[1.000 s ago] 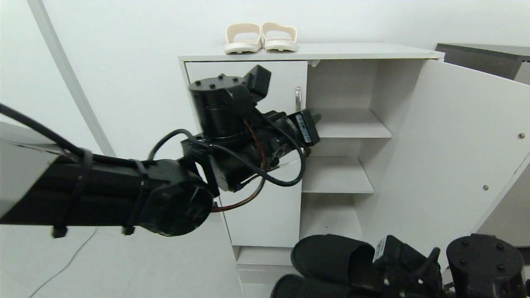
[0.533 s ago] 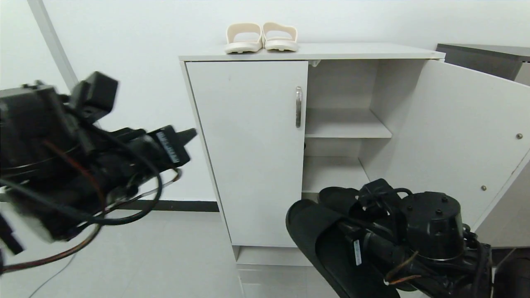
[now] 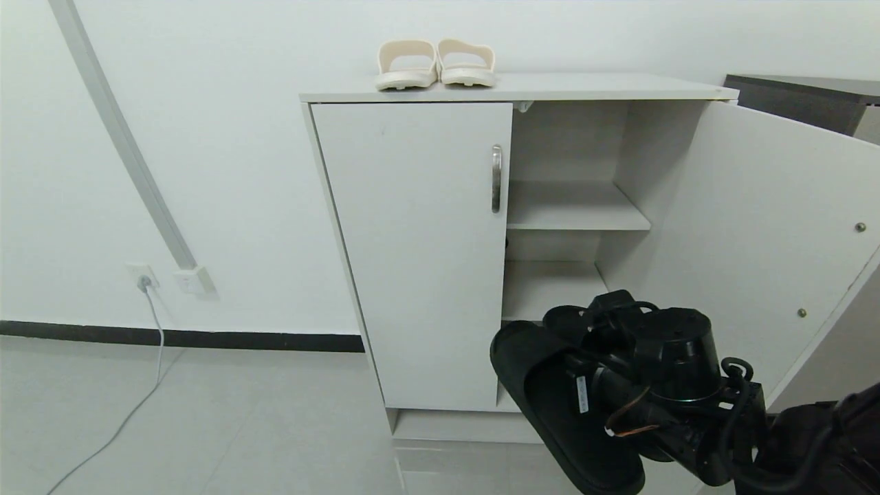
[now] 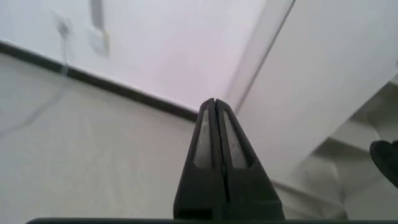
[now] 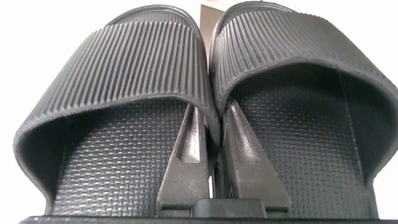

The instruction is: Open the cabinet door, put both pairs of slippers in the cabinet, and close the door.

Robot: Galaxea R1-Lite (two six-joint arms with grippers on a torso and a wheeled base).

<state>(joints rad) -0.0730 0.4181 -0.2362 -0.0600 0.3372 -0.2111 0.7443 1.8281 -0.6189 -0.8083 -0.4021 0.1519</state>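
The right gripper [image 5: 210, 124] is holding the black slippers [image 3: 550, 385] together, its fingers [image 5: 186, 155] pinching their inner edges, near, in front of the open right compartment of the cabinet [image 3: 584, 86]. The right door [image 3: 749, 240] is standing open; the left door [image 3: 412, 254] is sitting shut. The beige slippers [image 3: 435, 63] are resting on the cabinet top. The left gripper [image 4: 215, 106] is pressing its fingers together, empty.

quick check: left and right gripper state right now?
Left gripper: closed, empty.
Right gripper: closed on the black slippers, pinching the pair together where their inner sides meet.
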